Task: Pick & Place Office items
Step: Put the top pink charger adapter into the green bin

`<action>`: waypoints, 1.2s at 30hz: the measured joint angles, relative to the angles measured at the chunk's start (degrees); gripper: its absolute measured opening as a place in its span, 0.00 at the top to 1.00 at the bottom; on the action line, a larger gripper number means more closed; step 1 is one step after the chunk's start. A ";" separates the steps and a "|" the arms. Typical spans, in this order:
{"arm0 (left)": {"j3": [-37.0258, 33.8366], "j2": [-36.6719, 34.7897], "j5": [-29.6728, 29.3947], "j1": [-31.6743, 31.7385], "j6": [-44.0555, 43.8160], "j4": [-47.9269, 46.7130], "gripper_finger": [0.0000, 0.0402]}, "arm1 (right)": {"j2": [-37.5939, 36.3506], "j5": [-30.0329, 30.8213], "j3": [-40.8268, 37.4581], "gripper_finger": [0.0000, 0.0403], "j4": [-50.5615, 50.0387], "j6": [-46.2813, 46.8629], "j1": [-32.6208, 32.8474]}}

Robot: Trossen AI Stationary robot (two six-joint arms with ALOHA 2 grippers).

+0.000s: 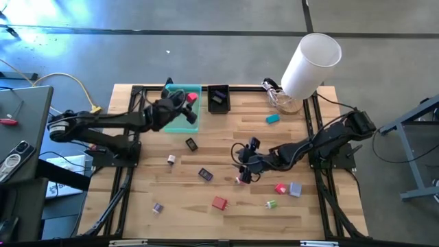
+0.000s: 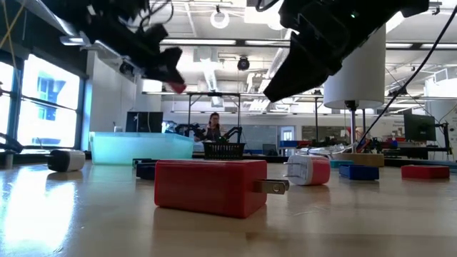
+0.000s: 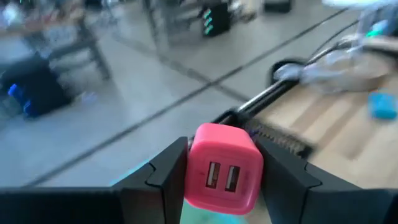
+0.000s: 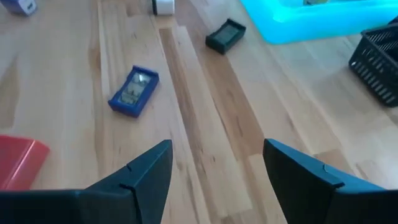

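The left gripper [image 3: 224, 177] is closed on a pink charger block [image 3: 222, 168], one finger pressed against each side, with the block's two slots facing the wrist camera. In the high view this gripper [image 1: 185, 101] hangs above the teal tray [image 1: 195, 89] at the back left of the bench [image 1: 226, 127]; whether the block is directly over the tray's interior cannot be told. In the low view the pink block [image 2: 175, 87] is carried well above the bench surface.

The right gripper [image 4: 217, 168] is open and empty, its two fingers spread apart with bare bench between them. In the high view it [image 1: 245, 165] is near the middle of the bench, pointing toward the left side.

The remaining office items lie scattered on the bench. A blue block [image 4: 134, 91] and a black block [image 4: 225, 35] lie ahead of the right gripper, well apart from each other. A red block [image 1: 219, 202] lies near the front of the bench; in the low view it [image 2: 211, 185] is closest to the camera, with metal prongs on one end. A second red piece [image 1: 280, 188] lies touching or just beside a grey-purple piece [image 1: 295, 189], and a green piece [image 1: 271, 204] lies near them. A teal piece [image 1: 273, 118] lies near the back right. A black mesh basket [image 1: 218, 98] stands just beside the tray. A large white cylinder [image 1: 310, 65] stands at the back right corner.
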 joint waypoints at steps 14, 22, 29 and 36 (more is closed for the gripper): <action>-0.01 14.13 8.77 15.47 -10.32 -1.22 0.61 | 0.00 0.00 0.04 0.41 0.20 -0.64 -0.07; 0.00 19.34 10.89 18.76 -14.31 0.22 0.60 | 0.00 0.00 0.04 0.41 0.18 -0.66 -0.07; 0.01 19.87 15.77 18.57 -14.13 0.93 0.57 | 0.00 -0.20 0.06 0.41 0.18 -0.68 -0.07; 0.01 19.87 17.53 18.54 -12.57 1.03 0.57 | 0.00 -0.20 0.07 0.41 0.18 -0.68 -0.07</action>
